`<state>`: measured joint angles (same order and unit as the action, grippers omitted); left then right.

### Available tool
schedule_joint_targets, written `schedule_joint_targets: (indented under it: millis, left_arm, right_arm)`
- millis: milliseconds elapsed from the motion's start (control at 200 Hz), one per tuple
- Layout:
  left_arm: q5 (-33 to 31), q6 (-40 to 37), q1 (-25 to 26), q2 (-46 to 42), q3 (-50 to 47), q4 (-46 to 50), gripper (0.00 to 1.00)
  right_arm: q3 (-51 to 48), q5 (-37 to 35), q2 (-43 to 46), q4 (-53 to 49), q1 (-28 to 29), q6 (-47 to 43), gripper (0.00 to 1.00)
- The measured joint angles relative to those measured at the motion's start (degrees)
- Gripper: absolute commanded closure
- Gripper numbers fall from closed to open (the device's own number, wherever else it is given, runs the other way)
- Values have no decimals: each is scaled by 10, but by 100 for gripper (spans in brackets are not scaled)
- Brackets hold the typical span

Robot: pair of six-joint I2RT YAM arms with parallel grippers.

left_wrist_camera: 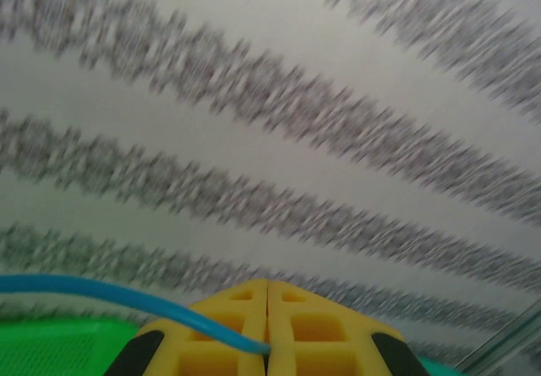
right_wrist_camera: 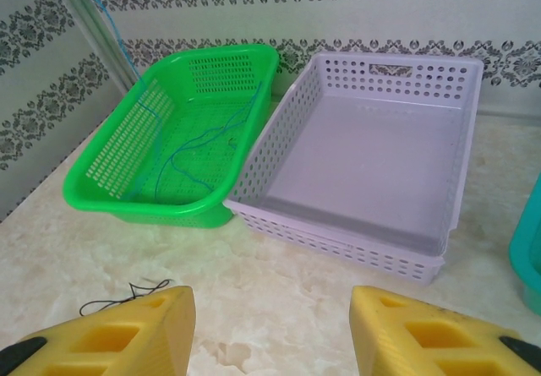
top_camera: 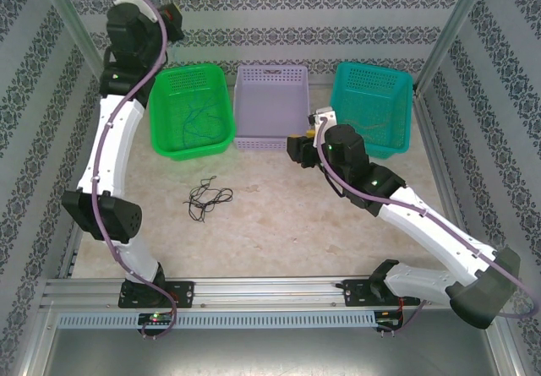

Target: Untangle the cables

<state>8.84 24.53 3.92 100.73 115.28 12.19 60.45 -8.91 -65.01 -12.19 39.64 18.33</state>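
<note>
Wire [left_wrist_camera: 127, 296], thin, blue and curly, is pinched between the closed yellow pads [left_wrist_camera: 228, 342] of the left claw [left_wrist_camera: 268, 335]. This claw is raised high before the patterned back wall [left_wrist_camera: 254, 97], above the green perforated plastic basket [top_camera: 190, 110]. More blue wire lies on that basket's floor. A tangle of thin black wires [top_camera: 209, 198] rests on the pale marbled worktop [top_camera: 279, 224] just in front of the green basket, well apart from both claws. The right claw [right_wrist_camera: 270, 334] hovers well above the worktop before the lavender perforated plastic basket [right_wrist_camera: 372, 156], its yellow fingers [right_wrist_camera: 127, 334] parted with nothing between them. The black tangle lies off to its left. A teal plastic basket [top_camera: 372, 106] stands at the right.
</note>
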Motion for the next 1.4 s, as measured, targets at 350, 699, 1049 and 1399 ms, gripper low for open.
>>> schedule_joint_targets:
  millis: [350,699,1049,1399]
  left_arm:
    - [-36,4,-33,116,-43,30,100]
    - [-44,43,-40,295,114,121,85]
    - [-62,105,-42,325,189,229,32]
    - [-35,167,-44,190,160,330,34]
  right_arm:
    - [0,9,-8,-1,0,10,48]
    - [-25,8,11,-24,-2,13,48]
    - [-24,18,-12,-32,-36,13,48]
    - [-2,45,-66,-26,-43,15,48]
